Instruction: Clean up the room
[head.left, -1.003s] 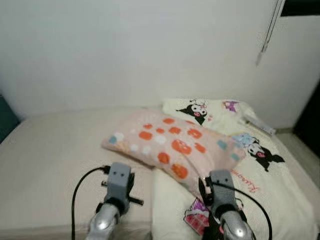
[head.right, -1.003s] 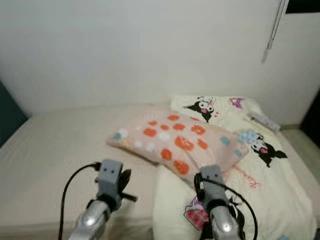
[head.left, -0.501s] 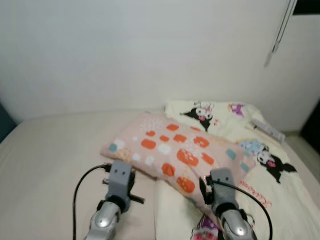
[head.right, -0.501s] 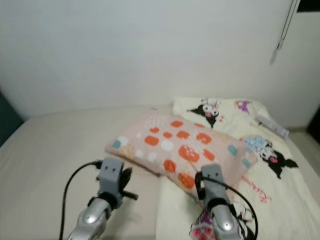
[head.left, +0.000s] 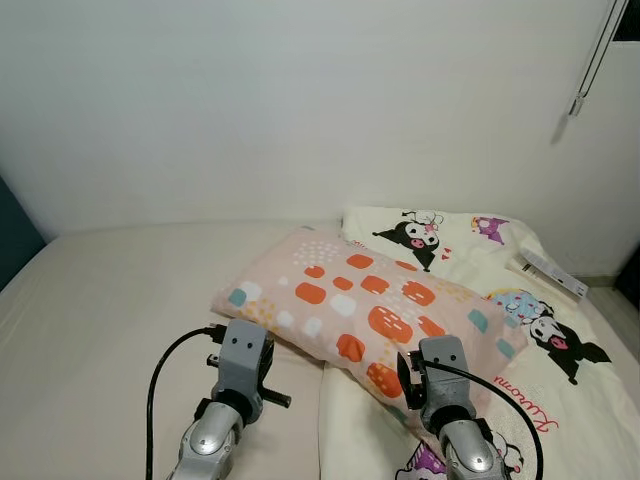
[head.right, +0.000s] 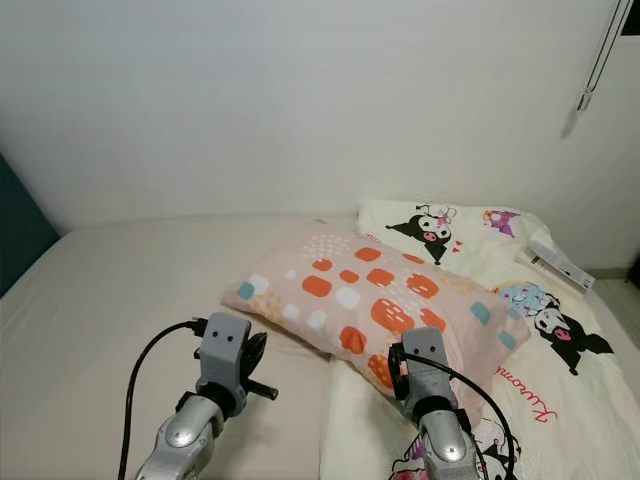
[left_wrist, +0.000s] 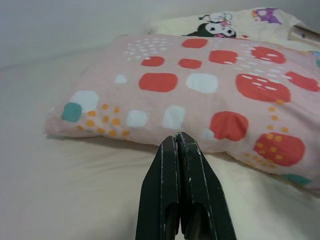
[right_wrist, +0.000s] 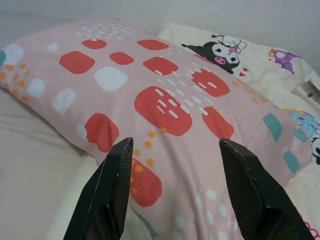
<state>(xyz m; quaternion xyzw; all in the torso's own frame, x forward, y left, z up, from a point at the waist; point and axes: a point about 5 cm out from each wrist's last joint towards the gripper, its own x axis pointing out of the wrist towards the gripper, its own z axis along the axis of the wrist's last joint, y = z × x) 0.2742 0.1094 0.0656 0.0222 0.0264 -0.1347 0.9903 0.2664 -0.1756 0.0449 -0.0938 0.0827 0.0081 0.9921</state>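
Right wrist view: pillow (right_wrist: 165, 105) on blanket (head.left: 520, 300)

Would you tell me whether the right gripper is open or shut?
Open: the right gripper's fingers stand wide apart before the pink pillow.

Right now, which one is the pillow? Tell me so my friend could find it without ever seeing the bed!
Look at the big beige bed by the white wall. On its right side lies a cream blanket with black cartoon characters, and the pillow rests partly on that blanket's left edge, just ahead of the right hand. It is the puffy pink one with orange, white and teal patches.
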